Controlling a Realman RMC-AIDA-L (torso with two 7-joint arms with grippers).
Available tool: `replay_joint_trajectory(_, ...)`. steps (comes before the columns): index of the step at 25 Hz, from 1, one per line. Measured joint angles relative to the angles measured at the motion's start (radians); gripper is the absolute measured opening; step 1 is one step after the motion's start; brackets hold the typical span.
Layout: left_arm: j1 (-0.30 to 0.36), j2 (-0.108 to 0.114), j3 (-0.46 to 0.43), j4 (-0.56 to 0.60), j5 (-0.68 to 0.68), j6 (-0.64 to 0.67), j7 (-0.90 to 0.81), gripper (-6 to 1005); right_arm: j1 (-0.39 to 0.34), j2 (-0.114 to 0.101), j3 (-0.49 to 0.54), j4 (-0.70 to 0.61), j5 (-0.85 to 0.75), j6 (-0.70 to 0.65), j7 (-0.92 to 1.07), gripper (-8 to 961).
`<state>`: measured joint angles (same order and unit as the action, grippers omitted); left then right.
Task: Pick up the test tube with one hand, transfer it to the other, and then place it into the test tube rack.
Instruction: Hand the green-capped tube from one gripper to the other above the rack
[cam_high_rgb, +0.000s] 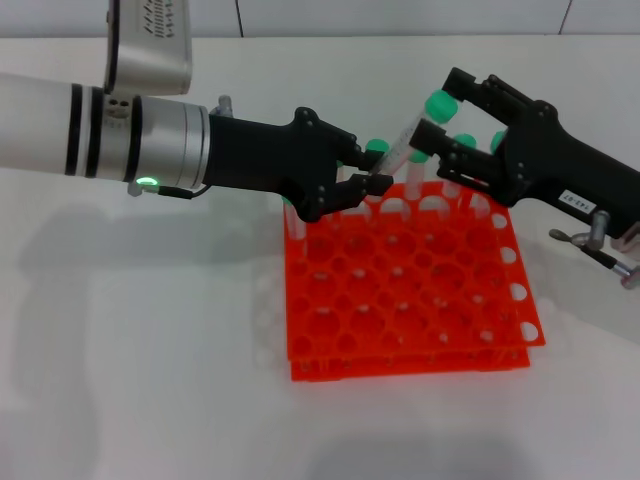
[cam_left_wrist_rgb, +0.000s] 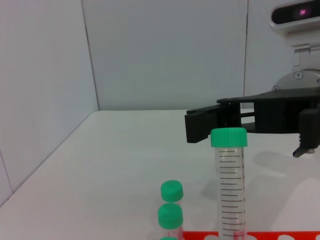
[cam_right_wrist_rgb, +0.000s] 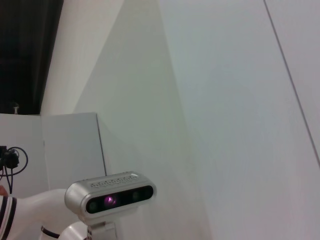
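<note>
The slender clear plastic test tube (cam_high_rgb: 408, 133) with a round green cap is being held tilted above the far edge of the square bright orange-red plastic rack (cam_high_rgb: 405, 290), which is resting on the plain white surface (cam_high_rgb: 140, 380). The unlabelled black left gripper (cam_high_rgb: 375, 184), on its silver-white arm with a glowing green light, is clenching the tube's lower end between its fingertips, just over the rack's back row. The black right gripper (cam_high_rgb: 433, 118), carrying a small white printed label, is reaching in from the other side; its fingers are lying spread on either side of the tube just below the cap, and whether they are touching it cannot be told. Other green-capped tubes (cam_high_rgb: 466, 143) are standing in the rack's far row behind the two grippers. In the left wrist view the held tube is showing black graduation marks, with the right gripper behind its cap and two more green caps (cam_left_wrist_rgb: 171, 204) standing nearby. Pale plain walls (cam_left_wrist_rgb: 165, 55) are enclosing the surface, and the right wrist view is showing the robot's silver left wrist camera (cam_right_wrist_rgb: 111, 198) against a white wall
</note>
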<state>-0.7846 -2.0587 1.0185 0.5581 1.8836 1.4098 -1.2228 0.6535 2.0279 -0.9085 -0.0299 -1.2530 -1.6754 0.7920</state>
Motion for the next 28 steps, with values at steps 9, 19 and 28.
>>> replay_joint_trajectory(9,-0.003,-0.003,0.001,0.001,0.001,0.0,0.002,245,0.019,0.0,0.0,0.032,0.001,-0.003,-0.024,773)
replay_joint_trajectory(19,-0.002,-0.007,0.002,0.002,0.003,0.0,0.002,248,0.012,0.0,0.002,0.032,0.001,0.001,-0.036,724)
replay_joint_trajectory(28,-0.002,-0.012,0.002,0.002,0.003,0.0,0.002,251,0.012,0.0,0.002,0.033,0.002,-0.002,-0.037,546)
